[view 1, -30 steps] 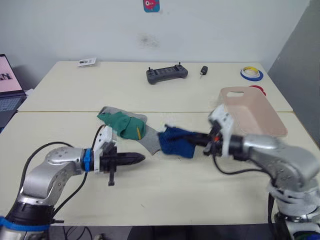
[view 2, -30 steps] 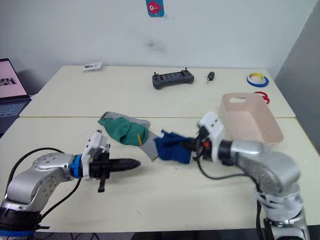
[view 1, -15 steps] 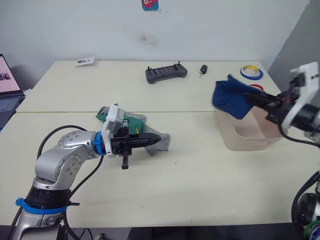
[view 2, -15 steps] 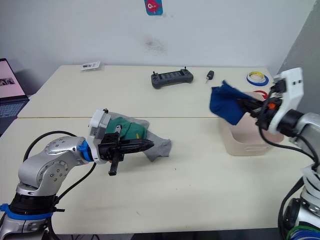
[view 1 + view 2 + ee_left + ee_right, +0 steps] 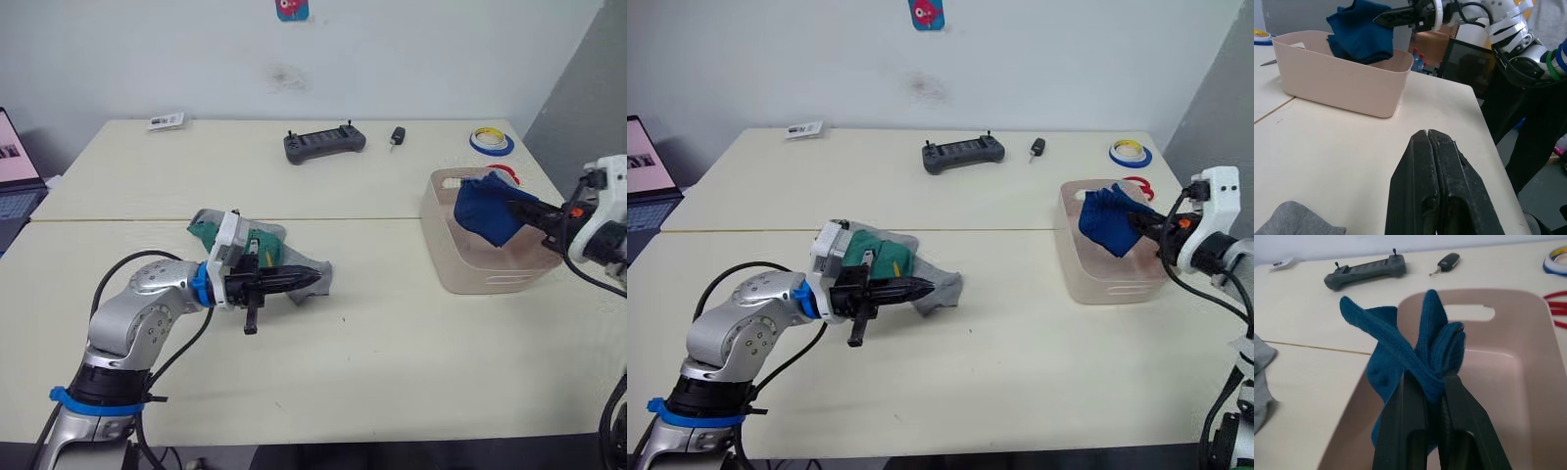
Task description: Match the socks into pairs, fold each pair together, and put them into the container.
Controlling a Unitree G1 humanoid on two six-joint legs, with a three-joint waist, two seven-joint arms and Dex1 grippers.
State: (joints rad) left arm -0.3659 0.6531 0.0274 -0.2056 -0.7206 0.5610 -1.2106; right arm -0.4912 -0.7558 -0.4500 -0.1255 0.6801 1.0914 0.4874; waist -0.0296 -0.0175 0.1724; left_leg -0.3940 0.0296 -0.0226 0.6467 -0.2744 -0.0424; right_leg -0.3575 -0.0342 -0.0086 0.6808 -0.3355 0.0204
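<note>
Since half a second ago we are lowering the blue pair (image 5: 1109,221), clamped in the right gripper (image 5: 1138,226), over the tub (image 5: 1097,281). We are aiming to release low and centered, while the left gripper (image 5: 921,287) is staying clenched empty beside the grey sock (image 5: 939,289).

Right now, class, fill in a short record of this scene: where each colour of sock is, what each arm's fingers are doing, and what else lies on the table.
blue pair: pinched by right gripper, hanging over the container
green socks: on the table, on the grey
grey socks: on the table, partly under the green
left gripper: fingers shut, empty, over the grey socks
far table: controller, key fob, tape rolls
</note>
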